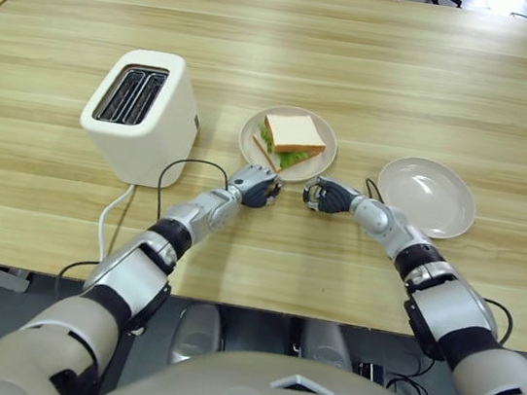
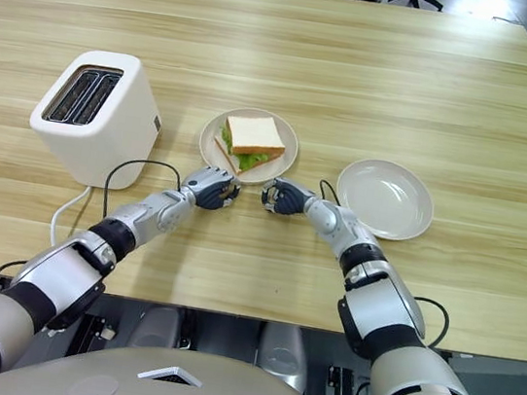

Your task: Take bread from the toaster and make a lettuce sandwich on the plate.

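Note:
A beige plate (image 1: 325, 135) in the middle of the table carries a sandwich (image 1: 293, 136): two bread slices with green lettuce (image 1: 289, 156) between them. The white toaster (image 1: 142, 116) stands to the left, and no bread shows in its two slots. My left hand (image 1: 256, 188) rests on the table just in front of the plate's near left edge, fingers curled and holding nothing. My right hand (image 1: 327, 197) lies near the plate's front right edge, also curled and holding nothing.
A second beige plate (image 1: 427, 196), bare, sits to the right of the sandwich plate. The toaster's white cable (image 1: 106, 219) and a black cable (image 1: 182, 163) run off the table's front edge. Bare wood stretches across the far half of the table.

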Action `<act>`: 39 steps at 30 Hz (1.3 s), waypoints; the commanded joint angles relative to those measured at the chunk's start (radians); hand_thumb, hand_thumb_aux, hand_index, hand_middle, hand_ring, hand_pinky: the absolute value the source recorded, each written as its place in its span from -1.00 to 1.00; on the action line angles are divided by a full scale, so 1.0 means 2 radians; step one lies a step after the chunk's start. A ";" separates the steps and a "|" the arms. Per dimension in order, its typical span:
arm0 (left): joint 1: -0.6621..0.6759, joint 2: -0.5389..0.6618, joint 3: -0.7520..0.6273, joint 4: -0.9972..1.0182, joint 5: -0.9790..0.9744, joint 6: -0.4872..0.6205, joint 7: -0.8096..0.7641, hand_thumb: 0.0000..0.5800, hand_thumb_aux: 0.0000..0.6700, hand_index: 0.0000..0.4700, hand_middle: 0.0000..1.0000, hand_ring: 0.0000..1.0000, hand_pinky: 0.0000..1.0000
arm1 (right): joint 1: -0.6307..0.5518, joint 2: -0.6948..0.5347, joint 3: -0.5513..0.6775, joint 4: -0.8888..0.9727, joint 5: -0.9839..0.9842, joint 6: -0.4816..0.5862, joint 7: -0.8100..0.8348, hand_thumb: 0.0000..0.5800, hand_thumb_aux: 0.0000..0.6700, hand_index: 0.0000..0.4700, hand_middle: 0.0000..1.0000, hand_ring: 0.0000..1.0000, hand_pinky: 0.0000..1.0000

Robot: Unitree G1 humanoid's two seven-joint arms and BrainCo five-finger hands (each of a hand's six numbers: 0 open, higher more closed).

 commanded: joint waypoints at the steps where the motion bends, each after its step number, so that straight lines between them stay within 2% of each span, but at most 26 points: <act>1: 0.005 -0.004 -0.003 0.067 -0.008 0.023 -0.019 1.00 1.00 0.96 1.00 1.00 1.00 | -0.017 0.011 -0.008 0.026 0.001 0.020 -0.019 1.00 1.00 0.96 1.00 1.00 1.00; 7: -0.008 -0.003 0.007 0.084 -0.020 0.037 0.005 1.00 1.00 0.96 1.00 1.00 1.00 | -0.028 0.012 -0.019 0.035 0.005 0.027 -0.060 1.00 1.00 0.96 1.00 1.00 1.00; 11: -0.001 0.006 0.021 0.064 -0.040 -0.001 0.046 1.00 1.00 0.96 1.00 1.00 1.00 | -0.022 0.004 -0.047 0.027 0.028 -0.009 -0.081 1.00 1.00 0.96 1.00 1.00 1.00; 12: 0.005 0.008 0.032 0.051 -0.054 -0.023 0.049 1.00 1.00 0.96 1.00 1.00 1.00 | -0.017 0.003 -0.062 0.023 0.045 -0.019 -0.074 0.92 0.60 0.57 1.00 1.00 1.00; 13: 0.016 0.012 0.051 0.031 -0.081 -0.054 0.046 1.00 1.00 0.96 1.00 1.00 1.00 | -0.009 0.003 -0.080 0.017 0.067 -0.037 -0.058 -1.00 -1.00 -1.00 -0.76 -0.76 -0.76; 14: 0.029 0.015 0.070 0.007 -0.106 -0.084 0.043 1.00 1.00 0.96 1.00 1.00 1.00 | 0.000 0.003 -0.095 0.009 0.087 -0.058 -0.045 -1.00 -1.00 -1.00 -1.00 -1.00 -1.00; 16: 0.069 0.021 0.112 -0.066 -0.170 -0.136 0.021 1.00 1.00 0.96 1.00 1.00 1.00 | 0.027 0.004 -0.127 -0.018 0.132 -0.105 -0.008 -1.00 -1.00 -1.00 -1.00 -1.00 -1.00; 17: 0.092 0.022 0.128 -0.105 -0.198 -0.150 0.006 0.96 0.73 0.69 1.00 1.00 1.00 | 0.042 0.004 -0.138 -0.036 0.152 -0.128 0.008 -1.00 -1.00 -1.00 -1.00 -1.00 -1.00; 18: 0.125 0.024 0.144 -0.164 -0.233 -0.160 -0.010 -1.00 -1.00 -1.00 -1.00 -1.00 -1.00 | 0.064 0.009 -0.152 -0.063 0.183 -0.153 0.028 -1.00 -1.00 -1.00 -1.00 -1.00 -1.00; 21: 0.199 0.022 0.176 -0.302 -0.313 -0.152 -0.056 -1.00 -1.00 -1.00 -1.00 -1.00 -1.00 | 0.118 0.023 -0.179 -0.136 0.258 -0.192 0.079 -1.00 -1.00 -1.00 -1.00 -1.00 -1.00; 23: 0.219 0.020 0.193 -0.343 -0.331 -0.140 -0.064 -1.00 -1.00 -1.00 -1.00 -1.00 -1.00 | 0.133 0.030 -0.188 -0.156 0.279 -0.200 0.092 -1.00 -1.00 -1.00 -1.00 -1.00 -1.00; 28: 0.228 0.005 0.233 -0.373 -0.345 -0.128 -0.053 -1.00 -1.00 -1.00 -1.00 -1.00 -1.00 | 0.123 0.055 -0.218 -0.147 0.303 -0.234 0.081 -1.00 -1.00 -1.00 -1.00 -1.00 -1.00; 32: 0.229 -0.007 0.228 -0.376 -0.353 -0.140 -0.085 -1.00 -1.00 -1.00 -1.00 -1.00 -1.00 | 0.132 0.071 -0.231 -0.150 0.304 -0.274 0.071 -1.00 -1.00 -1.00 -1.00 -1.00 -1.00; 33: 0.229 -0.009 0.225 -0.368 -0.350 -0.142 -0.089 -0.94 -0.97 -0.97 -1.00 -1.00 -1.00 | 0.133 0.072 -0.233 -0.146 0.299 -0.279 0.066 -1.00 -1.00 -1.00 -1.00 -1.00 -1.00; 34: 0.229 -0.011 0.224 -0.361 -0.347 -0.144 -0.096 -0.63 -0.80 -0.81 -1.00 -1.00 -1.00 | 0.133 0.073 -0.234 -0.142 0.296 -0.283 0.061 -1.00 -1.00 -1.00 -1.00 -1.00 -1.00; 35: 0.230 -0.013 0.224 -0.359 -0.348 -0.146 -0.102 -0.63 -0.80 -0.81 -1.00 -1.00 -1.00 | 0.133 0.075 -0.236 -0.140 0.294 -0.287 0.057 -1.00 -1.00 -1.00 -1.00 -1.00 -1.00; 36: 0.232 -0.016 0.225 -0.358 -0.350 -0.148 -0.107 -0.29 -0.61 -0.62 -1.00 -1.00 -1.00 | 0.133 0.076 -0.239 -0.141 0.293 -0.291 0.051 -1.00 -1.00 -1.00 -1.00 -1.00 -1.00; 37: 0.234 -0.018 0.227 -0.362 -0.354 -0.150 -0.112 -0.58 -0.78 -0.79 -1.00 -1.00 -1.00 | 0.134 0.078 -0.243 -0.143 0.294 -0.297 0.047 -1.00 -1.00 -1.00 -1.00 -1.00 -1.00; 38: 0.236 -0.021 0.228 -0.365 -0.355 -0.150 -0.115 -0.58 -0.78 -0.79 -1.00 -1.00 -1.00 | 0.134 0.078 -0.246 -0.145 0.292 -0.302 0.041 -1.00 -1.00 -1.00 -1.00 -1.00 -1.00; 39: 0.237 -0.023 0.230 -0.368 -0.357 -0.151 -0.118 -1.00 -1.00 -1.00 -1.00 -1.00 -1.00 | 0.134 0.078 -0.250 -0.146 0.289 -0.305 0.033 -1.00 -1.00 -1.00 -1.00 -1.00 -1.00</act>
